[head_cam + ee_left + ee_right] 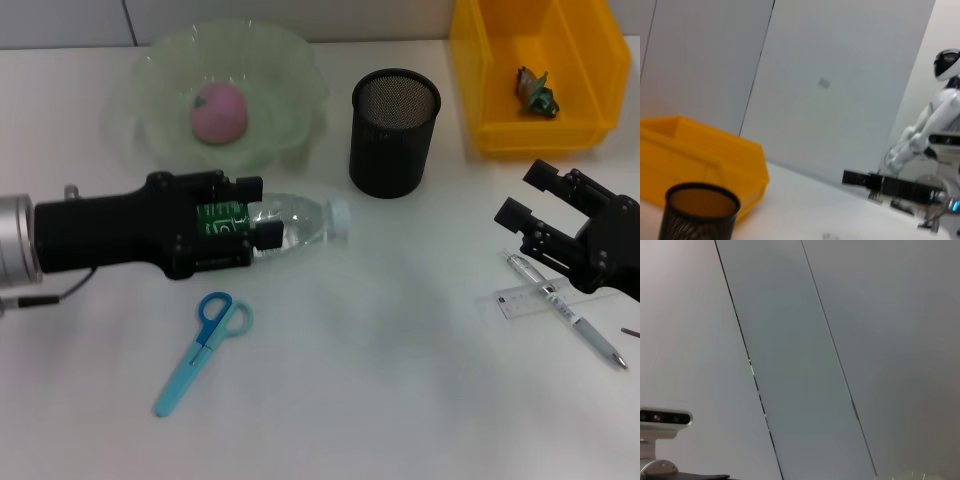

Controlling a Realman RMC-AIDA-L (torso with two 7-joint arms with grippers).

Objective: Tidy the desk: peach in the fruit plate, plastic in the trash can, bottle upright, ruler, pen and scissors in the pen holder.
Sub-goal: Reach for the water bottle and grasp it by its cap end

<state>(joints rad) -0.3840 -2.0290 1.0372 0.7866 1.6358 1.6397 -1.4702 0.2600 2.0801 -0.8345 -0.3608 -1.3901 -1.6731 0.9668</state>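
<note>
Nearest the camera, in the lower left of the head view, the small scissors with light blue plastic handles and blade cover (202, 350) lie flat on the plain white desk (380, 400), untouched. At the right edge the slim silver-grey pen (566, 312) lies slantwise across the short clear plastic ruler (528, 300), and the right gripper (522, 197) hovers just above their upper ends with its fingers spread wide and empty. Both are thin, stiff and light; the ruler, lying flush with the desk, looks the harder one to pinch, so the pen on top is probably best taken first, at mid-barrel. In the middle left, the small clear plastic water bottle with a green label and white cap (305, 220) lies on its side, cap pointing towards the frame's right. The left gripper (257, 212) has its black fingers (244, 186) part open above the labelled body, not yet holding it, the neck and cap sticking out beyond them. The bottle is light, smooth and thin-walled, so it may dent or slip as it is tipped upright; the label seems a sound place to hold it. Farther back stand the black metal mesh pen holder (394, 132), the translucent pale green scalloped fruit plate (290, 75) already holding the round pink peach (219, 111), and the bright yellow rectangular trash can (480, 60) with a crumpled scrap inside.
</note>
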